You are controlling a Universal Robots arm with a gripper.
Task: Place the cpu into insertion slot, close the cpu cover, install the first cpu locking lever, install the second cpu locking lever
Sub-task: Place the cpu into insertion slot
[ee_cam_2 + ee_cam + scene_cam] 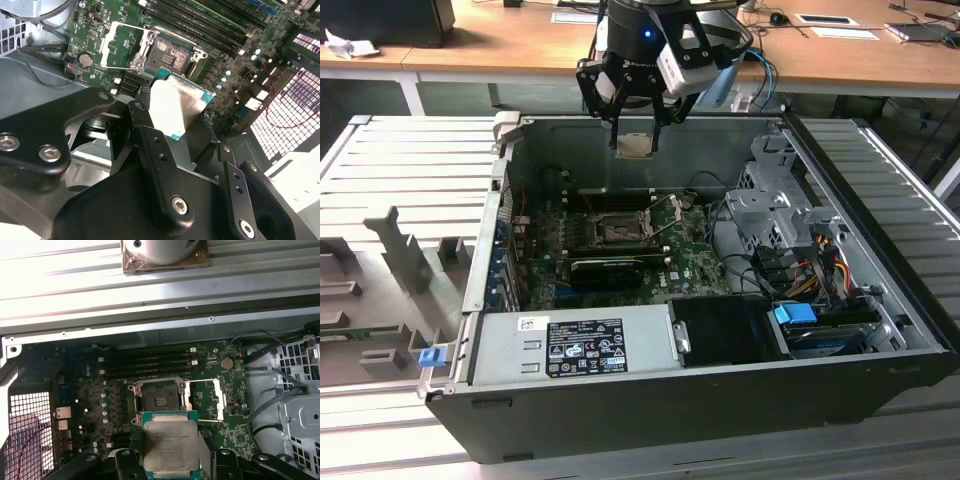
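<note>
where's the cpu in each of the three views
Exterior view: cpu in the pincer, above the open case.
First wrist view: cpu nearest the camera, insertion slot beyond.
Second wrist view: cpu nearest the camera, insertion slot beyond.
Shared landmark: the insertion slot.

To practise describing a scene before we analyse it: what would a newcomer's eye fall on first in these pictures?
First, the tool hanging above the open computer case, gripping the pale square cpu by its edges. Down in the case, on the green board, the dark insertion slot lies bare, with the cpu cover lifted open beside it.
</note>
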